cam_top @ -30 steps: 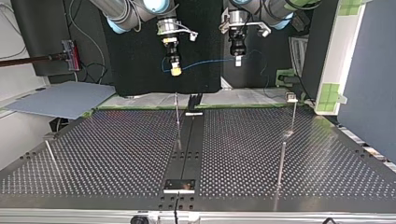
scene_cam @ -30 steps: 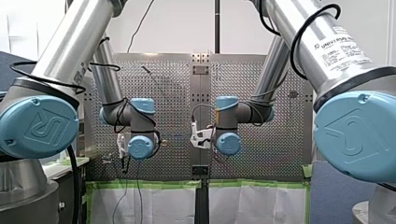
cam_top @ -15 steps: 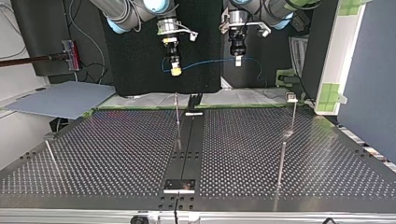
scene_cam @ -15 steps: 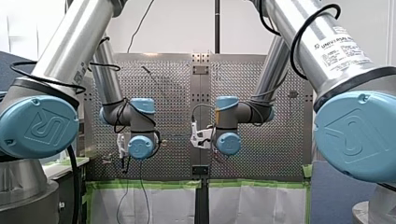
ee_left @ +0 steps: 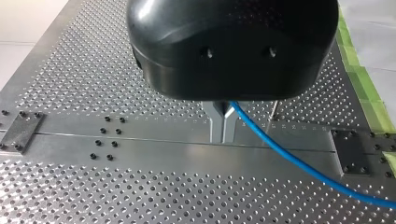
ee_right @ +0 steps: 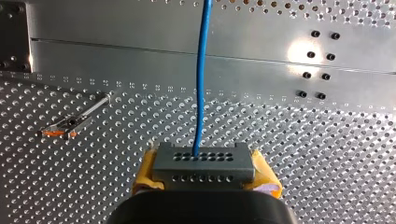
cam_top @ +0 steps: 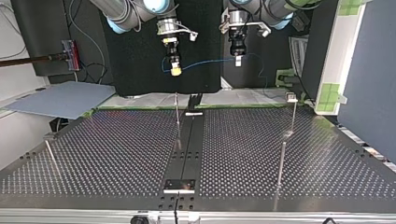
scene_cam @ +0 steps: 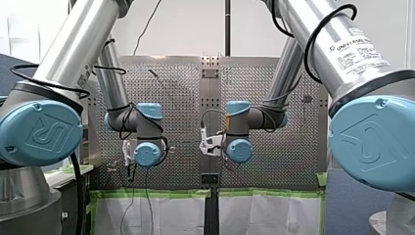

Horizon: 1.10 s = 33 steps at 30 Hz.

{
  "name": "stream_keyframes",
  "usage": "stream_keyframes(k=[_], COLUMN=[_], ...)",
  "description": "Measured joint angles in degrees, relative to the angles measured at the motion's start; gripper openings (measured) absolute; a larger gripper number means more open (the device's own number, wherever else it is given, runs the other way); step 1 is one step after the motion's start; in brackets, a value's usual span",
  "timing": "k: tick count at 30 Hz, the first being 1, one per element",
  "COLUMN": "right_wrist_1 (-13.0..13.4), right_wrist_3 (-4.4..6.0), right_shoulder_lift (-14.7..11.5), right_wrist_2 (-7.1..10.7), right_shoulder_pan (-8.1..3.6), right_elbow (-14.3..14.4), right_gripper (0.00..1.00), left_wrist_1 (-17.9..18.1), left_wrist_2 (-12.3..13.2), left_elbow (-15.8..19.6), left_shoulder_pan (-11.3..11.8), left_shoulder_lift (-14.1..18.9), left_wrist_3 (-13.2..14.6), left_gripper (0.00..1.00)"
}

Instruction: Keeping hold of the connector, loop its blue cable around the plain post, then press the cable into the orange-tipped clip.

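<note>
At the top view's left, my right gripper (cam_top: pixel 175 70) is closed on the connector (ee_right: pixel 204 162), with its yellow pads pressed against both ends of the grey block. The blue cable (ee_right: pixel 201 70) leaves the connector's face and runs across to my left gripper (ee_left: pixel 223 134). That gripper's metal fingers are pinched together on the cable, some way along from the connector. Both grippers hang well above the tabletop (cam_top: pixel 116 154). The orange-tipped clip (ee_right: pixel 70 123) stands below the connector, off to one side. I judge that nothing is looped yet. To do it well, bring the connector down low beside the post. Then lead the cable round under gentle tension, so it neither sags nor pulls the connector askew.
</note>
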<state>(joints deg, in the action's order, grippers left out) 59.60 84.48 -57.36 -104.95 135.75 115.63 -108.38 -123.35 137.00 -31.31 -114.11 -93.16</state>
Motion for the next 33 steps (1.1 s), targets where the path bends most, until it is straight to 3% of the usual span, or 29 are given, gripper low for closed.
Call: stream_keyframes(k=[7,14,17,29,33], right_wrist_1=[-0.3,-2.4,-2.6,-2.7,-3.8], right_wrist_3=[-0.18,-0.34,-0.35,-0.32,0.82], right_shoulder_lift=[0.3,3.8,5.4,6.7,7.9], right_wrist_2=[0.15,0.34,0.35,0.33,-0.83], right_shoulder_pan=[0.40,3.62,4.18,4.37,4.20], right_elbow=[-0.2,-0.6,-0.6,-0.6,-0.4], right_gripper=[0.00,0.00,0.00,0.00,0.00], left_wrist_1=[0.0,0.0,0.0,-0.3,-2.0], left_wrist_2=[0.0,0.0,0.0,-0.3,-2.0], left_elbow=[-0.1,-0.1,-0.1,0.2,1.8], left_shoulder_pan=[-0.1,-0.1,-0.1,-0.3,-0.5], left_shoulder_lift=[0.0,0.0,0.0,-0.3,-1.7], left_wrist_3=[-0.1,-0.2,-0.2,0.1,1.9], left_gripper=[0.04,0.04,0.04,0.00,0.00])
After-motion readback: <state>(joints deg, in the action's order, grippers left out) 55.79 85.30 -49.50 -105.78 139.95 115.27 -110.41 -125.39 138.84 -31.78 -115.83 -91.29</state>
